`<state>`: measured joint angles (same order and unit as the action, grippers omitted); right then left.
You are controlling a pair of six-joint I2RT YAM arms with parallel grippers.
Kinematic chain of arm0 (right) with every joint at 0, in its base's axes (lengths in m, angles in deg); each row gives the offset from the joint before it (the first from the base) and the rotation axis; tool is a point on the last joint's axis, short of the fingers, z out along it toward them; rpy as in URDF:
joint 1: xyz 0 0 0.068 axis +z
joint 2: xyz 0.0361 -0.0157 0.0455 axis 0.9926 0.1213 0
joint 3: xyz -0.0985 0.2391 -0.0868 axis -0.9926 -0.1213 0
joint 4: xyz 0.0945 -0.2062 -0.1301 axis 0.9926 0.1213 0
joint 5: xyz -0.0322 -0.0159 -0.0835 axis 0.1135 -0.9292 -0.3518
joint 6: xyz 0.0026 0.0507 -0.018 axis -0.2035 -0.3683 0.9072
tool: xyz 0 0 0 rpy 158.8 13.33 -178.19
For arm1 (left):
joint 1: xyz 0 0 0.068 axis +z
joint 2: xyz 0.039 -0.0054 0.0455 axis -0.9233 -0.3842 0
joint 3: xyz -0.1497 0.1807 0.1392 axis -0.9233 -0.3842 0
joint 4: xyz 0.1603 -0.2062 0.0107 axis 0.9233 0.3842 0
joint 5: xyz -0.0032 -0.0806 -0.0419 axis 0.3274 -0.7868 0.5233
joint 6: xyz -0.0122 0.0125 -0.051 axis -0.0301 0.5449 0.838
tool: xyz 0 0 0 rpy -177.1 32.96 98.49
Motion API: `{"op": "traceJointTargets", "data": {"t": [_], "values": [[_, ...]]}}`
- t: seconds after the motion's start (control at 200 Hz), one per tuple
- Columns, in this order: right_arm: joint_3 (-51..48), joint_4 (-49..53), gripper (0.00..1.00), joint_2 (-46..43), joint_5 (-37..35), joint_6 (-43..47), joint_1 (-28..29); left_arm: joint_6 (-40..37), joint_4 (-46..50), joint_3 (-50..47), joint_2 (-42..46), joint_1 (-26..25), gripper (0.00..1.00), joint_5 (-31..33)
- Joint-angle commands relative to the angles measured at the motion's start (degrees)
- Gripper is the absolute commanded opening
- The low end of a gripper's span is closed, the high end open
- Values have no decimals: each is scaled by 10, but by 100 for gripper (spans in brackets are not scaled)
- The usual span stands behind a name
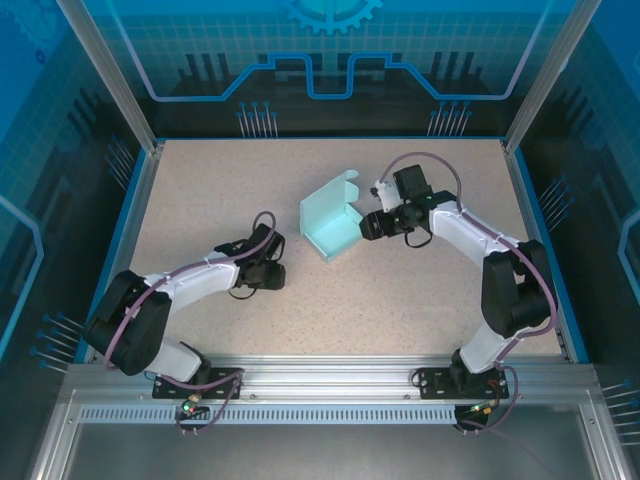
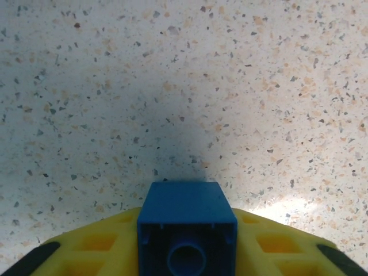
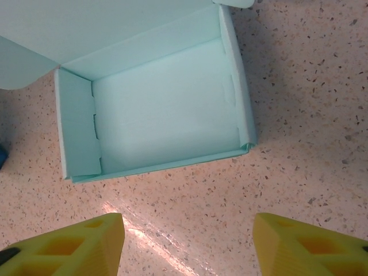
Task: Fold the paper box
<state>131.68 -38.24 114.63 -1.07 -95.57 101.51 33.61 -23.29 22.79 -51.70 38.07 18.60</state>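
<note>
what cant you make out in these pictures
paper box lid: right wrist view, cut off by the top edge.
blue cube, lower part: left wrist view, cut off by the bottom edge.
left end effector, its fingertips: top view, too small and dark.
small blue thing: right wrist view, cut off by the left edge.

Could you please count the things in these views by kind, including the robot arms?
Paper box: 1
Small blue cube: 1
Robot arms: 2, the left arm and the right arm
Total: 4
</note>
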Motion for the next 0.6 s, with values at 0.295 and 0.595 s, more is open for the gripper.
{"op": "traceJointTargets", "data": {"t": [0.295, 0.595], "values": [[-92, -49, 64, -113, 187, -23, 21, -64, -219, -55, 181, -75, 19, -112], [-37, -34, 71, -149, 254, -212, 43, -205, -474, -131, 223, -78, 23, -213]]}}
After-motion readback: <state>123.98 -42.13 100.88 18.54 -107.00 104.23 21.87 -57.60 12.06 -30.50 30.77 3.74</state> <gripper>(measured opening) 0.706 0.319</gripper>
